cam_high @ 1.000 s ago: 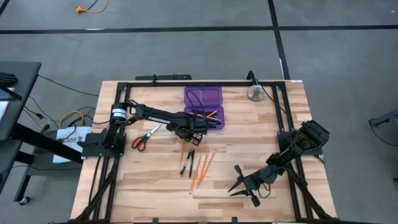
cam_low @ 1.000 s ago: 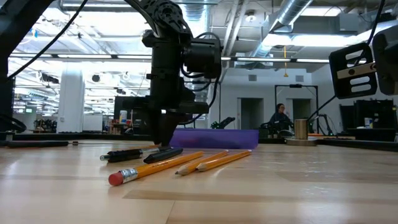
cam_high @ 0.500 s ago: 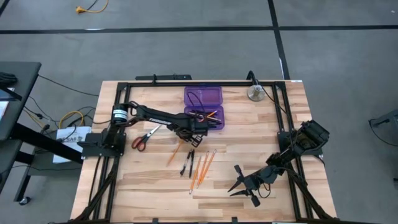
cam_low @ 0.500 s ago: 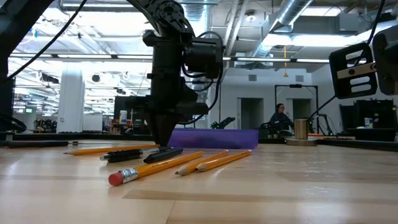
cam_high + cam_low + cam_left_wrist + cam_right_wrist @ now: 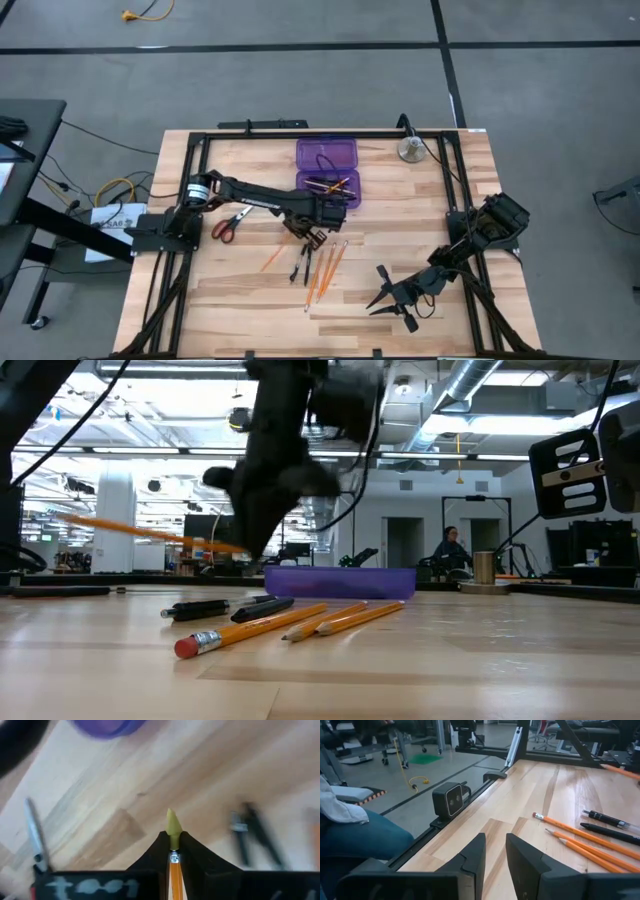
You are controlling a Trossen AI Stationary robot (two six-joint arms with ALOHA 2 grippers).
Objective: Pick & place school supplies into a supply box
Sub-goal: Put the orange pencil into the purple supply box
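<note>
My left gripper (image 5: 313, 238) is shut on an orange pencil (image 5: 272, 260) that hangs above the table, just near of the purple supply box (image 5: 327, 155). The box lies open, with pens and pencils in its near half (image 5: 332, 188). In the low view the held pencil (image 5: 150, 532) shows clear of the wood. Orange pencils (image 5: 325, 268) and black pens (image 5: 300, 262) lie flat on the table near my left gripper. The red-handled scissors (image 5: 230, 222) lie to its left. My right gripper (image 5: 385, 296) waits open at the near right, fingers apart (image 5: 495, 855). My left gripper pinches the pencil between its two fingers (image 5: 155, 852), right behind the metal ferrule (image 5: 173, 854) at the eraser end. The pale eraser cap (image 5: 172, 822) sticks out past the fingers. The fingers point down and lie across the pencil, which is lifted clear of the table.
A round silver metal object (image 5: 410, 150) stands at the far right. The low camera's black housing (image 5: 451, 800) sits at the table's near edge. A seated person's leg (image 5: 360, 840) shows beyond that edge. Bare wood lies at the table's near left.
My left gripper has shut on the orange pencil, then risen and gone toward the near edge. The pencil, flat on the table a second ago, has swung round and is now lifted clear. My right arm has kept still.
</note>
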